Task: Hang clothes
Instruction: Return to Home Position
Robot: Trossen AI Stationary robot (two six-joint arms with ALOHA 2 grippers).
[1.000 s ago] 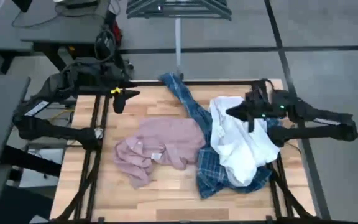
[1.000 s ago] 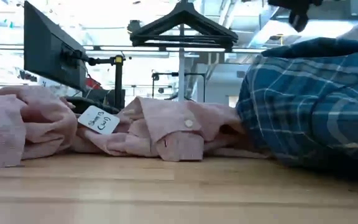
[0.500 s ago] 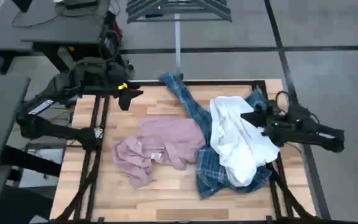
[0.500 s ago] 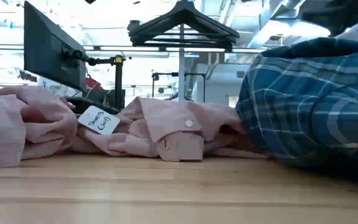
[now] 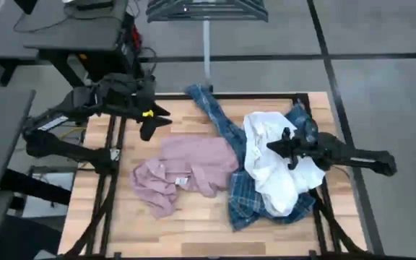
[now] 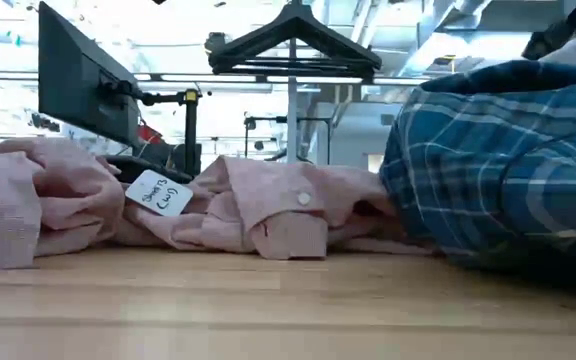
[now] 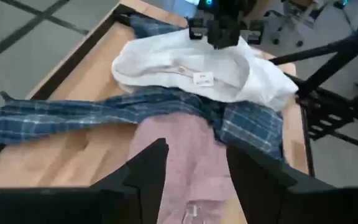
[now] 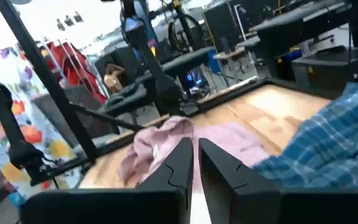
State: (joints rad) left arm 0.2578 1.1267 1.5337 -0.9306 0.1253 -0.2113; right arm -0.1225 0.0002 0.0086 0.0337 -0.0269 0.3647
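Three shirts lie on the wooden table. The dusty pink shirt (image 5: 186, 173) is crumpled left of the middle. The blue-and-white plaid shirt (image 5: 243, 198) lies to its right, one sleeve (image 5: 206, 105) reaching to the far edge. The white shirt (image 5: 280, 173) rests on top of the plaid one. My right gripper (image 5: 271, 146) is shut and lies level, low over the white shirt's far part, pointing toward the table's left. My left gripper (image 5: 152, 128) hangs open above the far left of the table, with nothing between its fingers (image 7: 148, 168). My right gripper lies low over the white shirt's upper fold (image 7: 229, 53). I cannot tell whether it touches the cloth. Nothing shows between its shut fingers (image 8: 180, 163).
Dark hangers (image 5: 206, 9) hang on a stand beyond the far edge, and they also show in the low view (image 6: 293, 45). Black frame rails (image 5: 114, 166) run along the table's sides. Bare wood (image 5: 193, 231) lies along the near edge. A monitor (image 6: 78, 80) stands behind the table.
My right arm has come down from well above the table until it lies low over the white shirt, its gripper staying shut and pointing toward the table's left. My left gripper has moved a little toward the table's middle. The shirts have not moved.
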